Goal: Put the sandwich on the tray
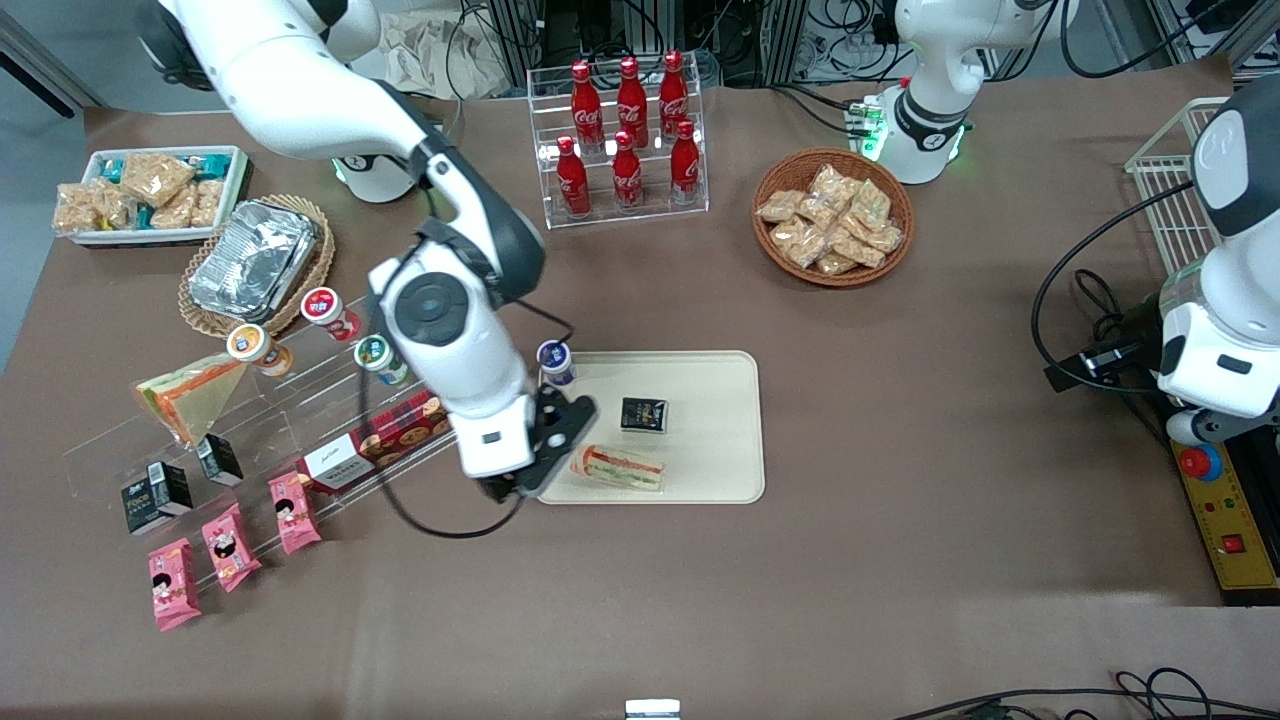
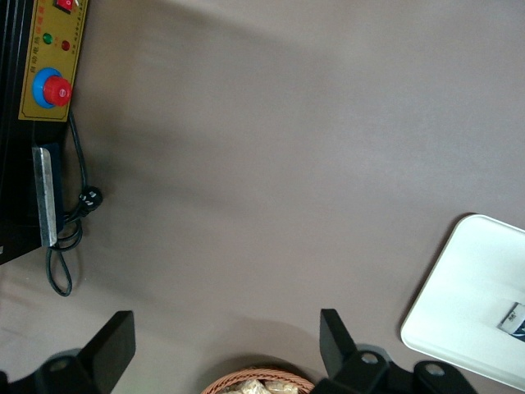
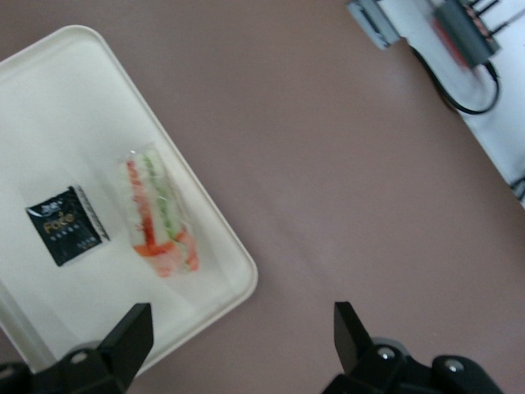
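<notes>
Sandwich [image 3: 158,213]: clear-wrapped, red and green stripes, apparently flat on tray [image 3: 49,107]. Gripper [image 3: 238,345]: above tray edge, fingers spread, holding nothing.

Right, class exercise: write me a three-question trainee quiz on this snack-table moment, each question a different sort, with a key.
1. True or false: the sandwich lies on the tray.
2. What else lies on the tray? A) red bottle B) small black packet C) pink snack pack
3. Fill in: the gripper is ____ and holds nothing.

Key:
1. True.
2. B, the small black packet.
3. Open; it sits at the tray's edge toward the working arm's end, beside the sandwich.
</notes>
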`<act>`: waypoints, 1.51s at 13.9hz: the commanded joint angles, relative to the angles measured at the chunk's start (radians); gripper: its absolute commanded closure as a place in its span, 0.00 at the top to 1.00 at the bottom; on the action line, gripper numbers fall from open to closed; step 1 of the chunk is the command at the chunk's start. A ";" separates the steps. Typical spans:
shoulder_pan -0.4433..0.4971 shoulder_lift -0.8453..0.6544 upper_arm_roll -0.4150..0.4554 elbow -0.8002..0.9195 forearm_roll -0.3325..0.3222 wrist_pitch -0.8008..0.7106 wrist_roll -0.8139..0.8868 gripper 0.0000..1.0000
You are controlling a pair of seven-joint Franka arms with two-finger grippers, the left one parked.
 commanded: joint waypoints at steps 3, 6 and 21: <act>-0.079 -0.077 -0.010 -0.027 0.061 -0.047 -0.003 0.98; -0.126 -0.152 -0.042 -0.025 0.150 -0.122 0.017 0.98; -0.258 -0.360 -0.287 -0.024 0.272 -0.564 0.353 0.98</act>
